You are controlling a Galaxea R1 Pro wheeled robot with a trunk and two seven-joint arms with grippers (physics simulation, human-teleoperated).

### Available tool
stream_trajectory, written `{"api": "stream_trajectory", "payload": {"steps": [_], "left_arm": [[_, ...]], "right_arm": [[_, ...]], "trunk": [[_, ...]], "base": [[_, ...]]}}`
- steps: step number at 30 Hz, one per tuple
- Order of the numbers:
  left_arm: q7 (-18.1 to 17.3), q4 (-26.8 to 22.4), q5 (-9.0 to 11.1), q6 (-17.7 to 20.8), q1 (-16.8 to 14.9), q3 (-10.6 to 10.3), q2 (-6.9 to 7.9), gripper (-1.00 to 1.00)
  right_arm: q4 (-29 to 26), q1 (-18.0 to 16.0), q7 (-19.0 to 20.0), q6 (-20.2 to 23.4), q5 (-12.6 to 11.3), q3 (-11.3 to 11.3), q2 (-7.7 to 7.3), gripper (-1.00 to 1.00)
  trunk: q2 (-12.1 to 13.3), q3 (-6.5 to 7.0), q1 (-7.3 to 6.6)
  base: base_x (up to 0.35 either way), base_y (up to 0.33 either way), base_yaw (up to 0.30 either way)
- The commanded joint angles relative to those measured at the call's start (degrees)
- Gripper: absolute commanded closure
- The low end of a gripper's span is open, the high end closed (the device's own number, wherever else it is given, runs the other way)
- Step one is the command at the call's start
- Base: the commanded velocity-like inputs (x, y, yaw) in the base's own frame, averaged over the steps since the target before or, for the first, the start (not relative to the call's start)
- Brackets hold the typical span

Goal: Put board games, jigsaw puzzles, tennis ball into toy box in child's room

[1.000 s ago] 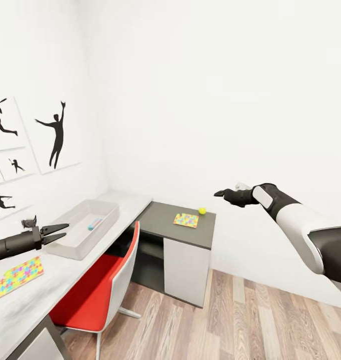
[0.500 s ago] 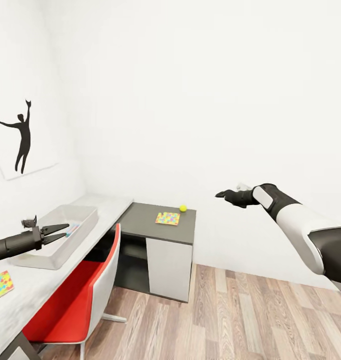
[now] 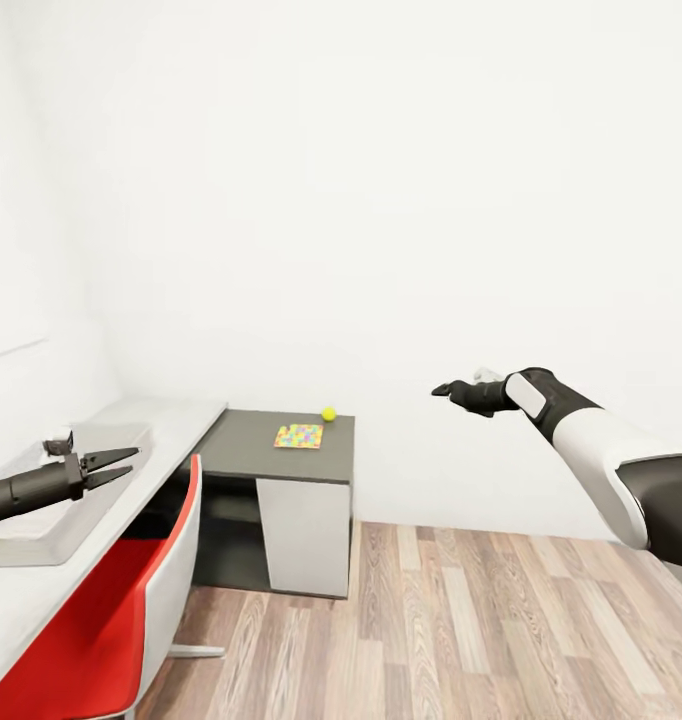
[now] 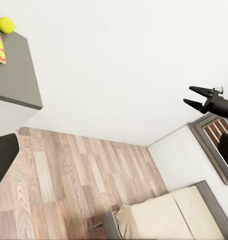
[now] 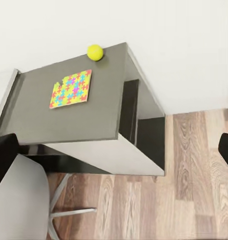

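One jigsaw puzzle (image 3: pixel 299 436) lies flat on the dark grey lower section of the table (image 3: pixel 251 455), with the yellow tennis ball (image 3: pixel 329 413) just behind it near the wall. The right wrist view looks down on the same puzzle (image 5: pixel 71 88) and ball (image 5: pixel 95 51). The toy box (image 3: pixel 41 535) rests on the pale table top at far left, partly hidden by my left arm. My left gripper (image 3: pixel 133 460) hovers open and empty over the box's near corner. My right gripper (image 3: pixel 439 389) hangs in mid-air to the right of the table, open and empty, and appears as well in the left wrist view (image 4: pixel 187 95).
A red chair (image 3: pixel 91 630) is tucked against the pale table. Wood-plank floor (image 3: pixel 461 620) spreads open to the right. The left wrist view catches the beige bed (image 4: pixel 164 220) and a grey-framed window (image 4: pixel 216 145) across the room.
The whole head view has swung right, so table, toy box and chair slid left and the wall pictures and the second puzzle left the frame. Both arms hold the same pose.
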Motion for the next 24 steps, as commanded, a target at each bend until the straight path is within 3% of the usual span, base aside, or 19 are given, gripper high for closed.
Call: {"api": "stream_trajectory", "payload": {"steps": [1,16,22,24], "left_arm": [[-0.51,-0.04,-0.60,0.58,-0.03,0.12,-0.03,-1.00],[-0.51,-0.04,-0.66,0.51,-0.01,-0.08,-0.63,-1.00],[-0.51,0.30,-0.79,0.02,0.06,-3.04,-0.93,-1.00],[-0.03,0.51,-0.88,-0.28,0.09,-4.03,-1.81,-1.00]], "right_arm": [[0.02,0.12,0.11,0.15,-0.10,0.47,-0.06,-1.00],[0.13,2.79,-1.10,0.08,-0.08,0.47,0.04,-1.00],[0.12,5.39,-3.53,-0.42,-0.02,0.61,0.71,-1.00],[0.12,7.12,-5.16,-1.75,-0.02,0.70,0.95,-1.00]], "trunk": [[-0.05,-0.03,0.02],[-0.05,-0.03,0.02],[-0.05,-0.03,0.02],[-0.05,-0.03,0.02]], "base": [[-0.001,0.001,-0.279],[0.000,0.000,-0.279],[0.000,0.000,-0.280],[0.000,0.000,-0.280]]}}
